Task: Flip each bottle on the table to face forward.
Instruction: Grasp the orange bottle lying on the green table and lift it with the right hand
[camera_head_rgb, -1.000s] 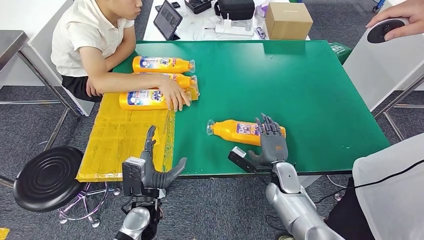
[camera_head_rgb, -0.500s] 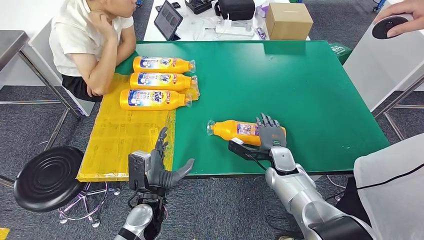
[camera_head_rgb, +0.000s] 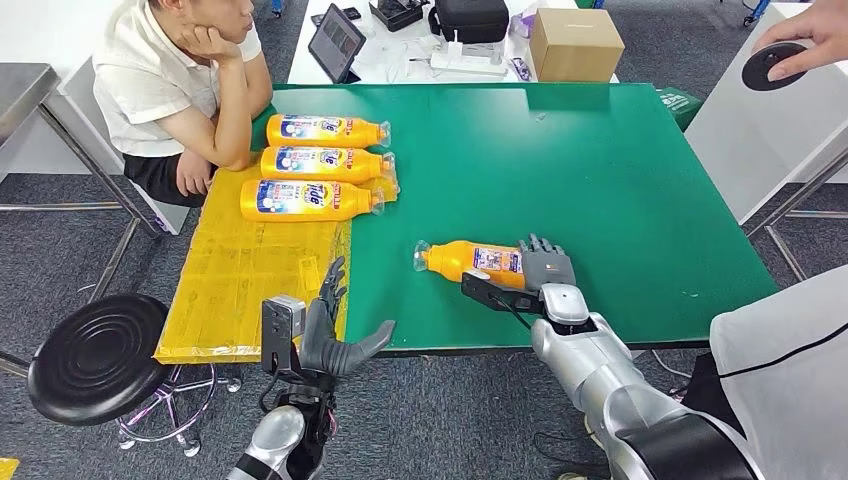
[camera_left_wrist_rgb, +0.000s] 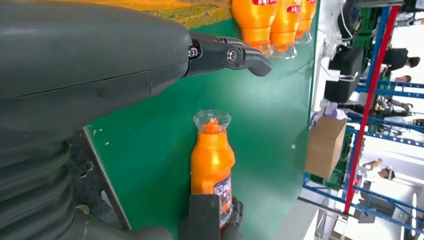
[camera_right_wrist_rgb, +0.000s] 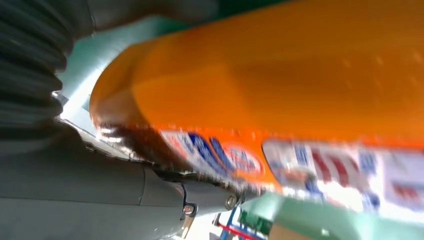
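Bottle (camera_head_rgb: 470, 262) lies on its side near the counter's (camera_head_rgb: 620, 180) front edge, your right hand (camera_head_rgb: 545, 272) wrapped around its base. Next you'd roll it label-up, I reckon.

The head view is bright and evenly lit from overhead, sharp across the bench (camera_head_rgb: 620, 180). Shadows are soft and short: a dark patch lies under the box (camera_head_rgb: 576, 42) at the far edge, and thin ones hug the three bottles (camera_head_rgb: 312, 198) on the left. The left wrist view is clear on the lone bottle (camera_left_wrist_rgb: 212, 160), but the nearby robot hand (camera_left_wrist_rgb: 100, 75) is a soft grey mass, and the background on one side is washed out by glare. The right wrist view is heavily blurred; the label (camera_right_wrist_rgb: 320, 170) smears, with white highlights along it.
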